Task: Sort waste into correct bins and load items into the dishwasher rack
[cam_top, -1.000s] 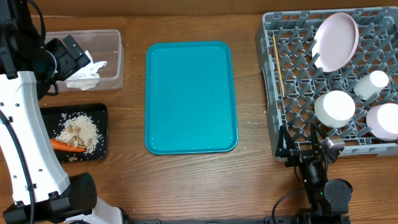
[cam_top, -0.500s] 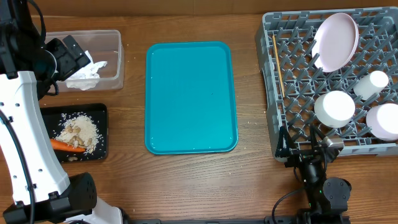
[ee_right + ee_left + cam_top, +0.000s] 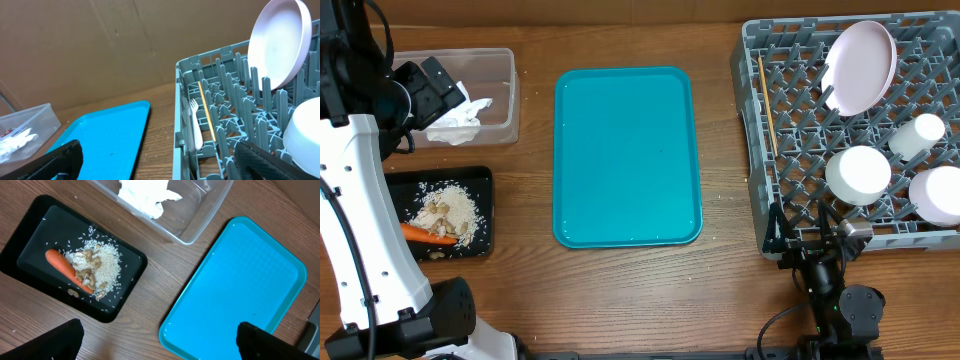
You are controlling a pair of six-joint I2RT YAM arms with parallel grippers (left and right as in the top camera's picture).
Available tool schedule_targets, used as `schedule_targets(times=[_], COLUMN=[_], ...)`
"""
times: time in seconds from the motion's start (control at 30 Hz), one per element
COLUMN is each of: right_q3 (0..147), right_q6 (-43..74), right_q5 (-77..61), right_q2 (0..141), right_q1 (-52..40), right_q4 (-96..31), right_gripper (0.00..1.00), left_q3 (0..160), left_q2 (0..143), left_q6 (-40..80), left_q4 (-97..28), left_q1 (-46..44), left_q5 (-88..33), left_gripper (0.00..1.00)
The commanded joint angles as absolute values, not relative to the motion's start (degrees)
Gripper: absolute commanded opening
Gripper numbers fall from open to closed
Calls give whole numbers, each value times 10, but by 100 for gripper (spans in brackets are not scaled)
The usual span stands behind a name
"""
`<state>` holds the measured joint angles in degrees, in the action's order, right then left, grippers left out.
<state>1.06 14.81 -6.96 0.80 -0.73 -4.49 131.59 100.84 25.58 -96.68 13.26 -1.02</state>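
Note:
The clear tub [image 3: 500,95] holds crumpled white tissue [image 3: 455,120]. The black tray [image 3: 480,180] holds rice and scraps [image 3: 450,208] and an orange carrot [image 3: 420,233]; the left wrist view shows them too [image 3: 67,267]. The grey rack [image 3: 800,150] holds the pale pink plate [image 3: 861,67], two bowls [image 3: 858,175] [image 3: 938,195], the cup [image 3: 918,135] and the chopstick [image 3: 766,105]. The fork [image 3: 195,125] lies beside the chopstick [image 3: 206,117]. My left gripper [image 3: 160,342] is open and empty, high over the table. My right gripper [image 3: 807,240] is open and empty at the rack's near left corner. I can make out a bit of the red wrapper in the clear tub.
The teal serving tray [image 3: 627,155] lies bare in the middle, between the bins and the rack. Bare wood runs along the table's front edge. A cardboard wall [image 3: 100,50] stands behind the table.

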Motion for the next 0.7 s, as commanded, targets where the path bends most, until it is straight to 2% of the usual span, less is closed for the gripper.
schedule_targets(times=[0.0, 0.2, 0.23, 0.33, 0.5, 0.67], right_q3=[4, 4, 4, 4, 4, 4], right_q6=[150, 150, 150, 150, 150, 150], right_q5=[-60, -60, -60, -60, -60, -60], right_q2=[2, 2, 2, 2, 2, 2], right_q1=[-7, -7, -7, -7, -7, -7], right_q4=[-42, -42, -42, -42, -42, -42], right_gripper=[100, 100, 100, 100, 100, 100], left_q3=[1316, 1278, 1220, 1094, 814, 529], left_q2=[1011, 993, 969, 914, 782, 626], left_q6=[243, 211, 155, 84, 61, 23], left_q4=[-968, -961, -924, -811, -587, -360], left_q1=[135, 104, 71, 28, 3, 3], left_q5=[5, 24, 34, 33, 16, -78], left_gripper=[100, 100, 100, 100, 100, 100])
